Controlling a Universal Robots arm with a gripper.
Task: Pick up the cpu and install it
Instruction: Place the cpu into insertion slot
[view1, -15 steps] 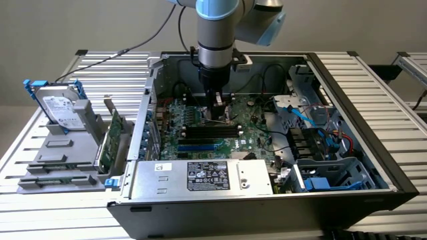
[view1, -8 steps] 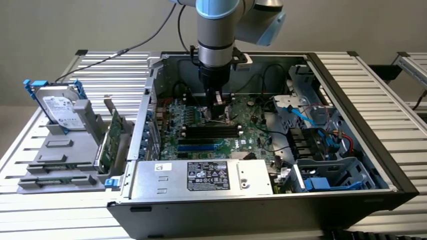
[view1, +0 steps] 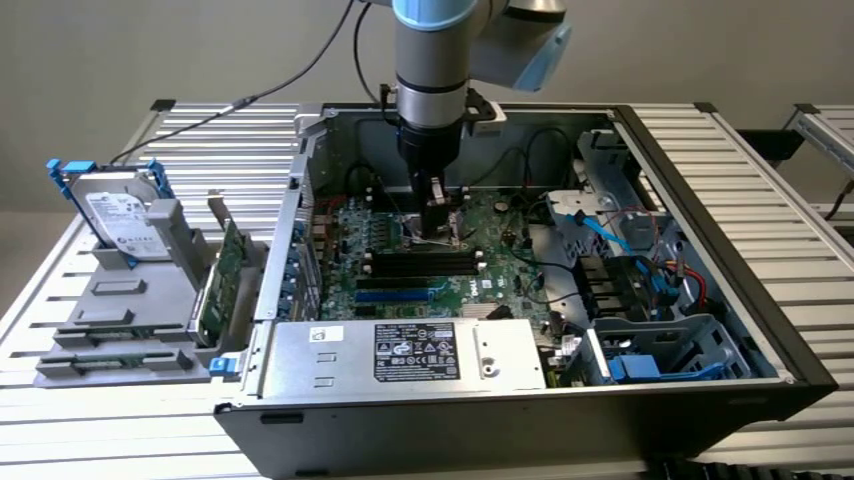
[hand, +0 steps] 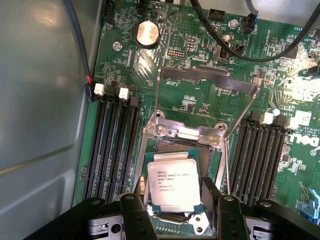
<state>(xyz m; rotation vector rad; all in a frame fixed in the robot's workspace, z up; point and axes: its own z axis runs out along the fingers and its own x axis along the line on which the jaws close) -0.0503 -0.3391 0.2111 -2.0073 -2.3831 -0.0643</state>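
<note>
Silver square cpu (hand: 172, 181), seemingly in pincer (hand: 175, 199)

A plain grey wall (view1: 80, 50) stands behind the slatted aluminium table (view1: 747, 180).

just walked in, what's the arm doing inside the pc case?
The arm reaches down into the open computer case, with its hand at the processor socket on the motherboard. The hand is closed on the cpu, gripping two opposite edges, right over the socket. The socket's retention frame is flipped up and open. Whether the cpu is fully seated can't be told from here.
</note>
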